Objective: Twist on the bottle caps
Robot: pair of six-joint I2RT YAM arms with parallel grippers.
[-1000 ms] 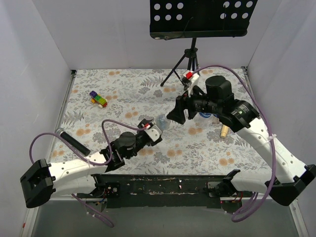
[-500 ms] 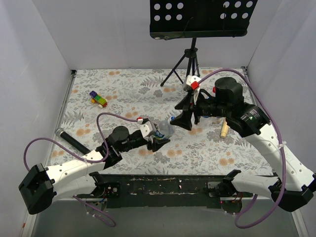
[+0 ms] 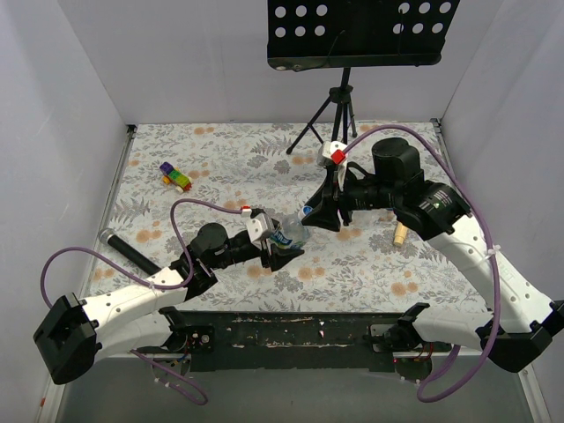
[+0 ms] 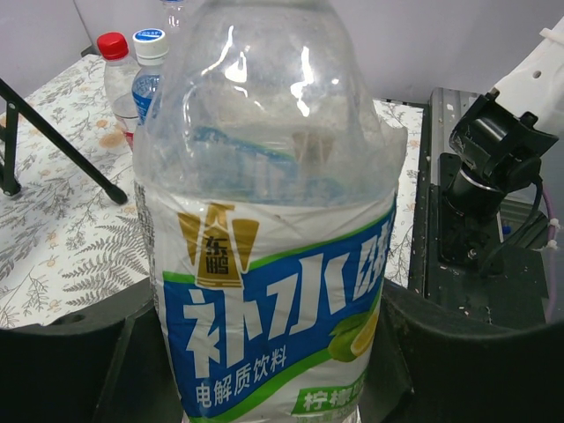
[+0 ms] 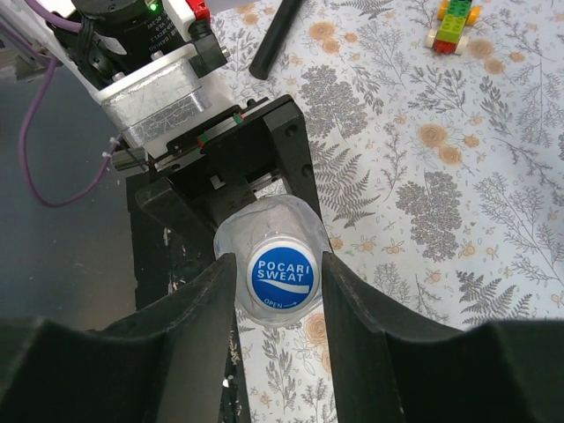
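Right wrist view, looking down: the blue cap (image 5: 280, 275) sits on the neck of the bottle (image 5: 231, 249), and the right gripper (image 5: 280, 286) straddles it with its fingers set narrow, one on each side. I cannot tell whether they are pinching the cap or standing just off it, nor how far the cap is threaded down. Below it, the left gripper (image 4: 273, 374) is clamped around the body of that bottle and holds it upright near the middle of the table (image 3: 220, 167).

In the left wrist view, two other bottles (image 4: 123, 84) stand together behind, one with a red cap (image 4: 112, 44) and one with a whitish cap (image 4: 150, 38), both apparently on. So I judge this to be the last bottle, with only the twisting and tightening of its cap left.
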